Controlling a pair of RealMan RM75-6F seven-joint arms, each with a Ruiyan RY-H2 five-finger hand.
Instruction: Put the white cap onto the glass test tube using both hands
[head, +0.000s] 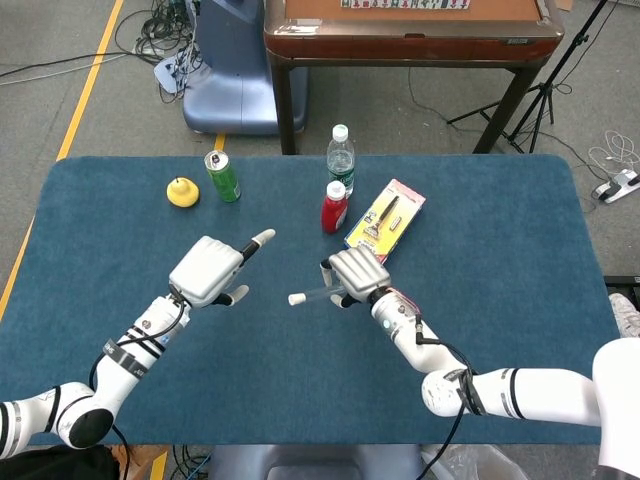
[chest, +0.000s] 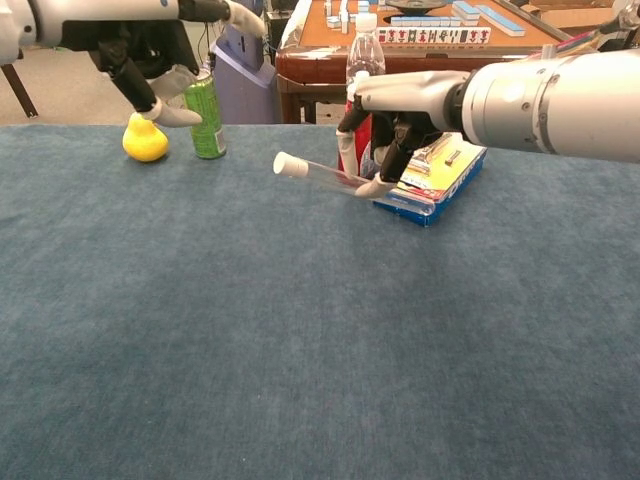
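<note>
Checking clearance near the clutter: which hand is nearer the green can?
Left. The left hand hangs just in front of the green can, open and empty. The right hand is farther off to the can's right, holding the capped test tube.

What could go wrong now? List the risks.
The right hand alone holds the capped glass test tube around its middle, above the table; a slip would drop the glass. The white cap may not be fully seated. The red bottle stands close behind the hand.
</note>
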